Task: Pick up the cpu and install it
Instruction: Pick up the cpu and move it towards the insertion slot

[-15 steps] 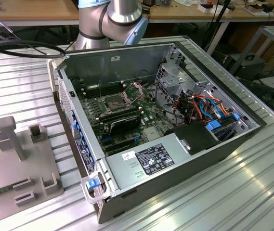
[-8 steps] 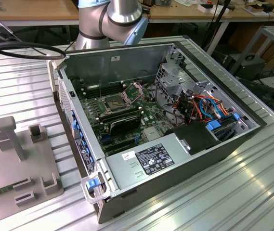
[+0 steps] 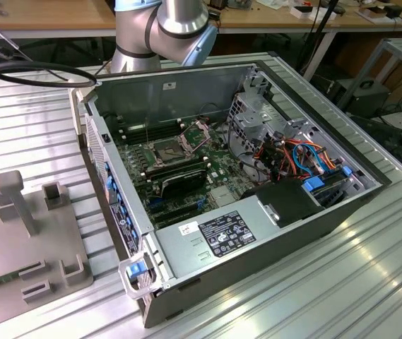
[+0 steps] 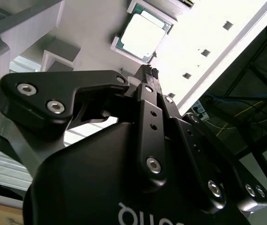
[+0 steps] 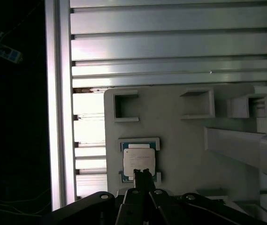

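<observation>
The cpu (image 5: 139, 161) sits in a grey tray (image 5: 180, 140) on the ribbed metal table (image 5: 171, 47).

The pincer (image 5: 144, 172) covers the cpu (image 5: 138, 159) along one edge in the first wrist view; the exterior view's top edge cuts off the arm (image 3: 169, 27)

cpu (image 5: 138, 160): silver-grey, green-edged | holder plate (image 5: 180, 140): grey | table (image 5: 171, 47): ribbed silver | jaws: black

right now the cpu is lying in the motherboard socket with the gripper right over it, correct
No: the cpu lies in a holder on the grey fixture plate, not the motherboard socket, as the first wrist view shows. The gripper is right over it.
</observation>
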`<state>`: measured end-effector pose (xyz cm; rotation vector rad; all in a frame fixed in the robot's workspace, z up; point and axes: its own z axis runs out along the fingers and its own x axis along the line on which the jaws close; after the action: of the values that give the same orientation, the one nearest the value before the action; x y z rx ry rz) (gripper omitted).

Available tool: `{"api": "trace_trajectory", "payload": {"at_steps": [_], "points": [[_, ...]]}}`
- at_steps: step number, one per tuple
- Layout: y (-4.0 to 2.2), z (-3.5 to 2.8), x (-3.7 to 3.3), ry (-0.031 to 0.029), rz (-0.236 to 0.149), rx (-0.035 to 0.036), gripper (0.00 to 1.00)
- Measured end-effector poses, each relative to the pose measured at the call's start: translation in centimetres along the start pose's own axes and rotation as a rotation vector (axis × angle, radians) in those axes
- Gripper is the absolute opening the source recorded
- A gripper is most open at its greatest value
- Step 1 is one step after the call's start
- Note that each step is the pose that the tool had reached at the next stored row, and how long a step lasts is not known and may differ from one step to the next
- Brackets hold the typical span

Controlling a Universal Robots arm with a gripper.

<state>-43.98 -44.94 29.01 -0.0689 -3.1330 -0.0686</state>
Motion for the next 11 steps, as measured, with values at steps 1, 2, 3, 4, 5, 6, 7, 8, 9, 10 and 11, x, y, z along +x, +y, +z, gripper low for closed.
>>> {"api": "trace_trajectory", "payload": {"at_steps": [1,2,3,4,5,6,7,8,9,10,11], "points": [[0.00,0.00,0.00,-0.0001,0.000,0.0000,0.11],[0.00,0.00,0.00,0.0000,0.000,0.0000,0.11],[0.00,0.03,0.00,-0.0001,0.000,0.0000,0.11],[0.00,0.12,-0.01,-0.0005,0.000,-0.0004,0.11],[-0.01,0.23,0.00,-0.0004,0.000,-0.0005,0.11],[-0.03,0.44,0.00,-0.0001,0.000,-0.0003,0.11],[-0.04,0.62,0.00,-0.0002,0.000,-0.0004,0.11],[-0.07,0.86,-0.01,-0.0001,0.000,-0.0004,0.11],[-0.15,1.01,-0.02,0.0000,0.000,-0.0003,0.11],[-0.22,1.14,-0.02,0.0000,0.000,-0.0003,0.11],[-0.30,1.27,-0.02,0.0001,0.000,-0.0002,0.11]]}}
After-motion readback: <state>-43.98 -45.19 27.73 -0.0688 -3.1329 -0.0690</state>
